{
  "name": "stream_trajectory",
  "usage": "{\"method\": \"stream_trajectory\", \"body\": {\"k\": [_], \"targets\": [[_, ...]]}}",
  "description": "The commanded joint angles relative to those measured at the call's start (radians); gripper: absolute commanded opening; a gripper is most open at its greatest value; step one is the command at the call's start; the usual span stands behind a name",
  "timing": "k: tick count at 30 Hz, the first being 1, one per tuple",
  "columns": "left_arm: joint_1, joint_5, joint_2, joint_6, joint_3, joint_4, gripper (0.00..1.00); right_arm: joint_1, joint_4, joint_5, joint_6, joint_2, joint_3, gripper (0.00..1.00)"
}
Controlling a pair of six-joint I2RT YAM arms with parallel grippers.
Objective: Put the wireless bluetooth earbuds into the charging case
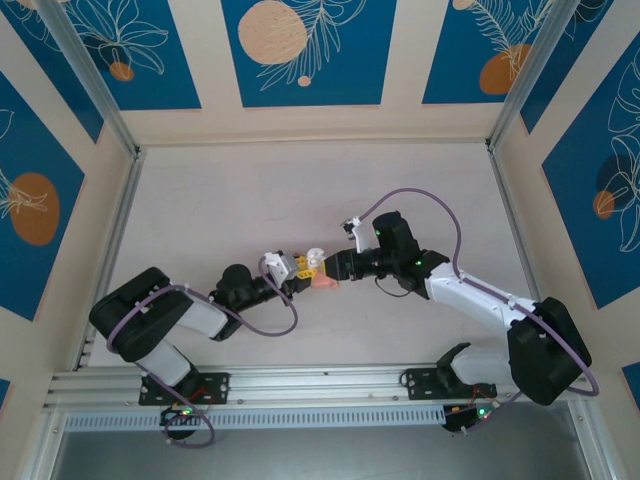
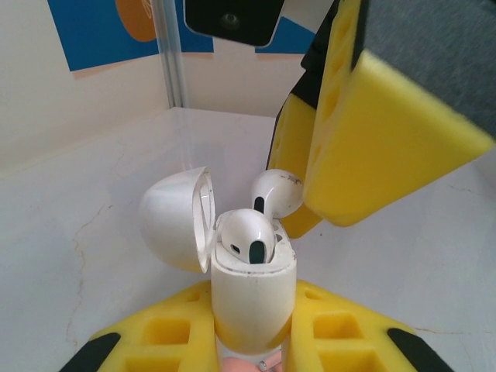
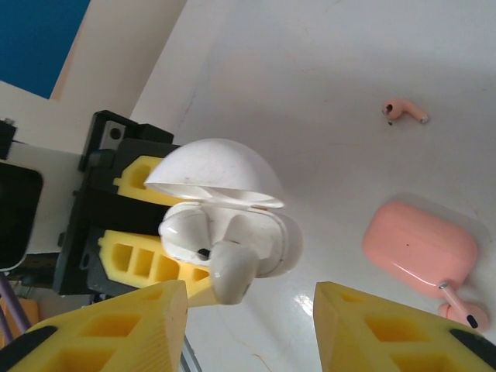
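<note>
Both arms meet nose to nose over the middle of the table (image 1: 250, 190). The left gripper (image 2: 254, 339) is clamped on the white charging case (image 2: 254, 298), its yellow fingers (image 2: 167, 329) pressed in on either side of the lower body, and the case is carried clear of the tabletop. The lid (image 2: 174, 217) is flipped wide open, swung out to the left in the left wrist view. Inside, the seated white earbud (image 2: 246, 234) is down in its slot, with its rounded head poking just above the rim. Right behind it, at the far edge of the opening, is the 2nd white earbud (image 2: 277, 192). It rides high, not down in its slot, and sits against a yellow finger of the right gripper (image 3: 249, 294). From the right wrist view those jaws are spread, the gap between them wider than the earbud, and the 2nd white earbud leans out over the rim just above that gap. Nothing is pinched between them. Whether a pad truly presses on the earbud cannot be told from here. Off to the side, a closed pink charging case (image 3: 418, 248) lies flat on the table. 1 pink earbud (image 3: 463, 310) lies just beside its near corner, and a loose pink earbud (image 3: 403, 111) lies well apart from it, farther out. In the top view that pink case shows just below the meeting fingertips.
</note>
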Motion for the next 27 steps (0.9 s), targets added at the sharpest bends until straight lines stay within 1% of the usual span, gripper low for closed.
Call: {"method": "stream_trajectory", "body": {"k": [1, 12, 14, 20, 23, 27], "targets": [[-0.01, 0.0, -0.02, 0.007, -0.009, 0.045, 0.19, -0.002, 0.017, -0.042, -0.026, -0.039, 0.008, 0.47], [-0.011, 0.0, -0.03, 0.006, -0.016, 0.045, 0.19, -0.032, -0.067, 0.013, -0.026, -0.123, 0.008, 0.47], [-0.011, -0.002, -0.034, 0.006, -0.018, 0.044, 0.19, -0.037, -0.072, 0.004, -0.022, -0.133, 0.008, 0.44], [-0.011, -0.002, -0.038, 0.003, -0.019, 0.043, 0.19, -0.036, -0.07, -0.017, -0.018, -0.118, 0.019, 0.31], [-0.011, -0.002, -0.038, 0.002, -0.019, 0.045, 0.19, -0.036, -0.061, -0.028, -0.017, -0.103, 0.022, 0.27], [-0.011, -0.003, -0.038, 0.003, -0.018, 0.043, 0.19, -0.033, -0.049, -0.045, -0.02, -0.084, 0.031, 0.25]]}}
